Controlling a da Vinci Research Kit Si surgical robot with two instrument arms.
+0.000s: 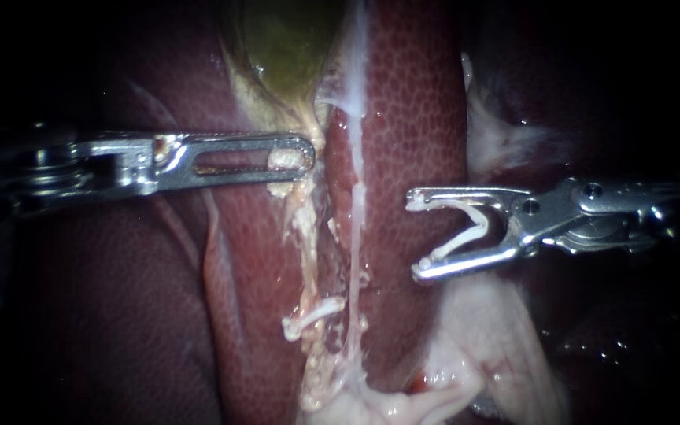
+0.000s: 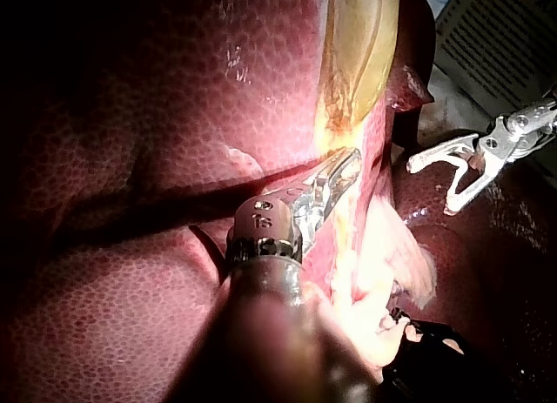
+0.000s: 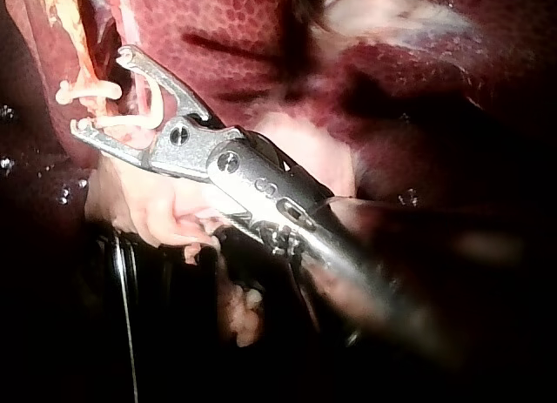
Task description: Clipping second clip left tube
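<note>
Right side: open room between my right instrument (image 1: 415,236), its jaws wide around a white clip (image 1: 470,224), and the liver ridge (image 1: 411,118).
In the way: that ridge lies between those jaws and the left tube (image 1: 306,228).
Upper limit: my left instrument (image 1: 301,153), clamped on pale tissue (image 1: 281,158).
Lower limit: a seated clip (image 1: 312,315) across the tube.
Free: I see bare tube between them.

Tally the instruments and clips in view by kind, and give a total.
Silver metal instruments: 2 (left instrument, right instrument).
White plastic clips: 2 (open clip held between the right instrument's jaws; closed clip, applied).
Total: 4.
</note>
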